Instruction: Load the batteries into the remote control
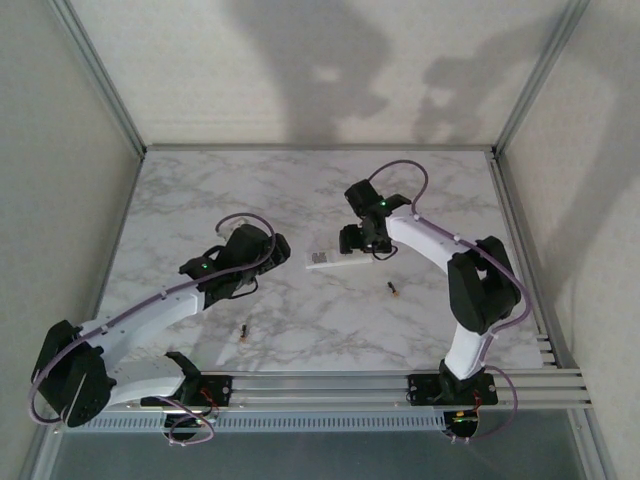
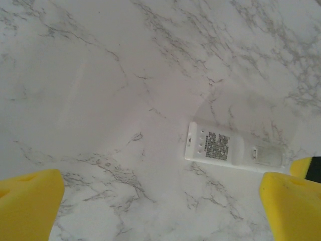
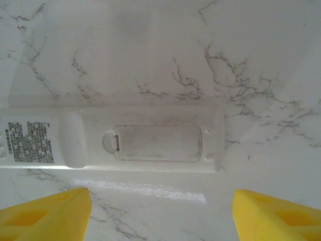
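Table [image 1: 300,190]: marble-patterned top that bears the remote control and everything else listed here.
Left gripper [image 2: 160,208]: released, yellow fingertips [image 2: 30,203] spread wide with nothing between them; it hangs just left of the remote control's label end, not touching.
Right gripper [image 3: 160,216]: released, jaws wide and empty; it is poised directly over the remote control's cover end, fingertips [image 3: 45,213] on the near side of the body and short of it.
Remote control [image 1: 335,261]: lies flat, back face up and buttons down, between the two grippers.
Remote control, handling: judged light, rigid and smooth-shelled, so likely to skate on the table if pushed. Best pinched across its narrow width at the label end, leaving the cover free.
Printed label [image 2: 217,145]: on the remote control's back, toward its left end.
Battery cover [image 3: 155,143]: set in the remote control's back, apparently closed, with a small tab at its label-side end. It is thin plastic, so press the tab lightly.
First battery [image 1: 394,290]: near the remote control, to its right and toward the arm bases.
Second battery [image 1: 243,330]: well apart from the remote control, to its left and toward the arm bases.
Batteries, handling: judged tiny, hard, round and prone to rolling. Pinch each across the barrel.
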